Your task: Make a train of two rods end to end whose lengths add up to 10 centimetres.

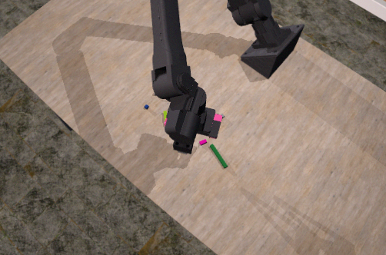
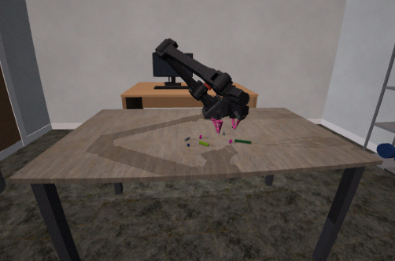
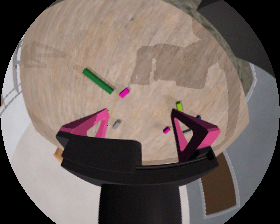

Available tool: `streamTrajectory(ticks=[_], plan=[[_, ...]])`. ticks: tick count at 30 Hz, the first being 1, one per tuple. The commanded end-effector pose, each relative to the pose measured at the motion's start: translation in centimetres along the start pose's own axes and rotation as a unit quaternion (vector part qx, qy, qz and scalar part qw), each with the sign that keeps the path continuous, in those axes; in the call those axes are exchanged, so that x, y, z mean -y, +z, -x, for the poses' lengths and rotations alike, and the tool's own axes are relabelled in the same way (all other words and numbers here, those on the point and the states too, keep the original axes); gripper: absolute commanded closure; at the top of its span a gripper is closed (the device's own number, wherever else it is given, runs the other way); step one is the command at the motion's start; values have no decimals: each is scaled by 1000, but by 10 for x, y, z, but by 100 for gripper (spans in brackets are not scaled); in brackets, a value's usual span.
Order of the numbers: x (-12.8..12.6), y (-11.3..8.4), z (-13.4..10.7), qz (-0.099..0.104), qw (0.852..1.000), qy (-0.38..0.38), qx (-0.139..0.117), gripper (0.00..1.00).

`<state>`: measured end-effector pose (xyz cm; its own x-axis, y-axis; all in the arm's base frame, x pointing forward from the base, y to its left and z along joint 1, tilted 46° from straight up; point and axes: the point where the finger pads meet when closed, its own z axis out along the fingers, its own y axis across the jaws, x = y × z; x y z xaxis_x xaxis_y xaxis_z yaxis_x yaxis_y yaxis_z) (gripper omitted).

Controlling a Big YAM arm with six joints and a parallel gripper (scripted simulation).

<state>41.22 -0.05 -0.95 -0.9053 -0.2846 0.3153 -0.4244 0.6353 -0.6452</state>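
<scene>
A green rod lies flat on the table, with a short magenta rod close to its near end, apart from it. Both show in the wrist view, the green rod and the magenta rod. A small grey rod lies near one finger. A lime rod, a second magenta rod and a blue rod lie near the other finger. My gripper hovers above the table over these rods, fingers wide open and empty. The arm hides part of the lime rod in the top view.
The blue rod lies alone to the left of the arm. The arm's base stands on the table at the back right. A desk with a monitor stands behind the table.
</scene>
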Motion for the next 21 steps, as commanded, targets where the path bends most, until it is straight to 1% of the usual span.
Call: streamTrajectory(ticks=[1,11,12,16,21], plan=[[20,-22,18,-2,999,43,24,0],[20,-22,18,-2,999,43,24,0],[26,-18,17,0,995,93,21,0],[18,-25,20,-3,996,83,28,0],[18,-25,20,-3,996,83,28,0]])
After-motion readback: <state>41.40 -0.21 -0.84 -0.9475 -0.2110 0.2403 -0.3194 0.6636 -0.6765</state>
